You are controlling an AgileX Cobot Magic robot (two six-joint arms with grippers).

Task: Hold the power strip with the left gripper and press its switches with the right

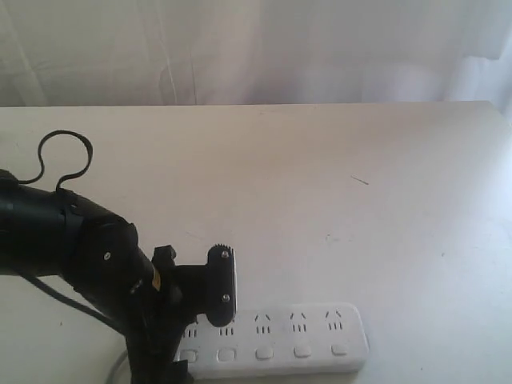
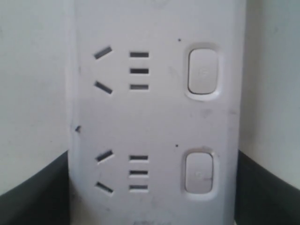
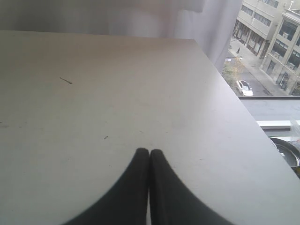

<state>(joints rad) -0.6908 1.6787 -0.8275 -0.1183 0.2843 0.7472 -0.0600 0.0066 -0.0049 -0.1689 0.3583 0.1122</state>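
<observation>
Below the open left claw point(image 2: 153, 201) lies the power strip point(image 1: 314, 360); right claw point(image 3: 149, 157) closed.

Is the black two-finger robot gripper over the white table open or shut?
Shut: the black right gripper has its two fingers pressed together, no gap.

the power strip point(image 1: 296, 346) is plain white, and its switches point(image 2: 202, 71) are the same white, each ringed by a soft grey shadow. its outlet slots point(image 2: 139, 71) are dark grey, set in repeating groups of three bars and two slanted dashes, with a few tiny dark specks on the face around them. at one end of the strip the left end effector point(image 1: 194, 330) is black, with silver screw heads point(image 1: 226, 256) and a small yellow patch point(image 1: 156, 281). the looped cable point(image 1: 66, 156) is black too. the surface point(image 1: 336, 208) under the strip is pale cream, with a thin dark fleck point(image 1: 360, 180) well beyond the strip. the curtain point(image 1: 256, 48) is white. the right end effector point(image 3: 149, 157) is black.
</observation>
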